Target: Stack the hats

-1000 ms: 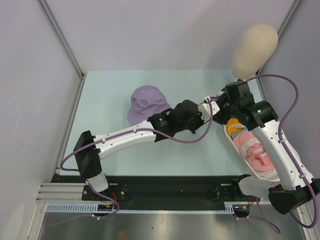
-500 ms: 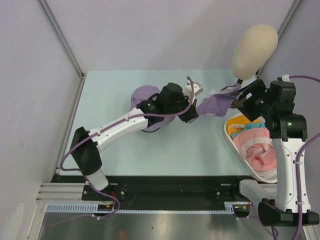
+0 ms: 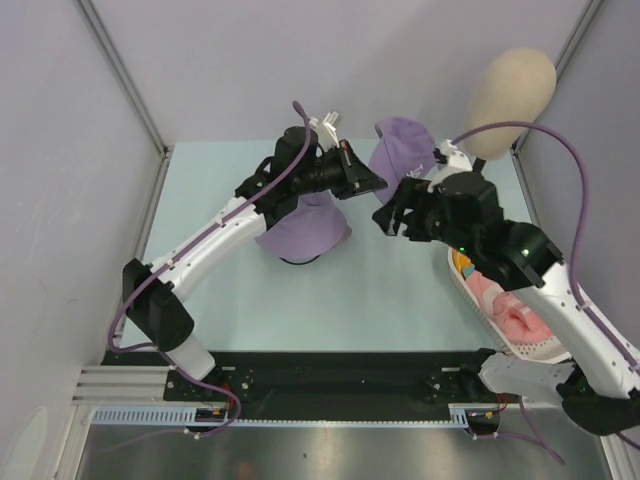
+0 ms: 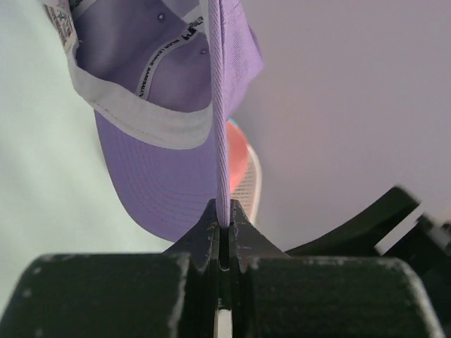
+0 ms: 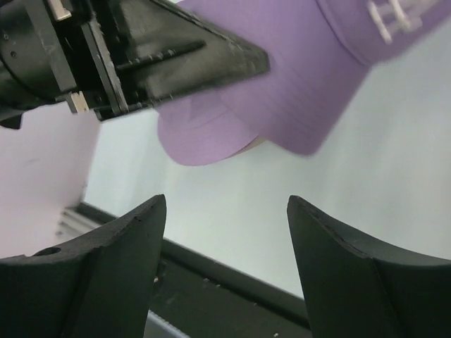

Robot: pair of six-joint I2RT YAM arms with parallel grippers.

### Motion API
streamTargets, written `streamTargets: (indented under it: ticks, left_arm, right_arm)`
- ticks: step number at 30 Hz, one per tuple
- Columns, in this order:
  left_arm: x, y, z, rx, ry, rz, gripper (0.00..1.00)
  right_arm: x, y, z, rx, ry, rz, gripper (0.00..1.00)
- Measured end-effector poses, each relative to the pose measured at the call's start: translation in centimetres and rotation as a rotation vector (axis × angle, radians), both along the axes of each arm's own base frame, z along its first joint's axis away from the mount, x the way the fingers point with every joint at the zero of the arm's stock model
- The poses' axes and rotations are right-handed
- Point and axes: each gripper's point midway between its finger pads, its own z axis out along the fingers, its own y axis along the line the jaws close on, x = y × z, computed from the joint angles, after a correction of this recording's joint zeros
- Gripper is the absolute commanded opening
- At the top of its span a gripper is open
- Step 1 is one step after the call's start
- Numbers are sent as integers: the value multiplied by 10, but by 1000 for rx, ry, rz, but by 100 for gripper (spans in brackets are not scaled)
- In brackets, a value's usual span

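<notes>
we see the left gripper [image 4: 222,215] pressed together on the brim edge of the purple cap [image 3: 405,150], holding it in the air over the far side of the worktop [image 3: 400,290]. the right gripper [image 5: 225,204] hangs just beside the cap, on its near side, fingers spread wide and gripping nothing. the lavender hat [image 3: 300,228] lies crown up on the worktop towards the far edge, under the left arm. the pink hat [image 3: 505,300] and a sliver of an orange hat [image 3: 465,263] sit in the white basket [image 3: 525,350] along the right edge. the mannequin head [image 3: 510,88] stands at the far right corner.
</notes>
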Motion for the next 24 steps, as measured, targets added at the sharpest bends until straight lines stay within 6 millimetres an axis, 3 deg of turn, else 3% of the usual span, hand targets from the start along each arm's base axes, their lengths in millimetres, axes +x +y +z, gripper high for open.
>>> streamTargets:
  ticks: [3,6,15,24]
  left_arm:
    - [-8,-1,1,-45,104,15,0]
    - [-17,4,0,-79,198,40,0]
    - [-27,18,25,-158,270,104,0]
    - [-27,17,13,-176,356,127,0]
  right_arm:
    - [8,21,-1,-121,-45,-1,75]
    - [18,27,3,-233,-94,-47,75]
    - [33,15,-4,-504,-166,-127,74]
    - [35,16,-12,-660,-231,-122,63]
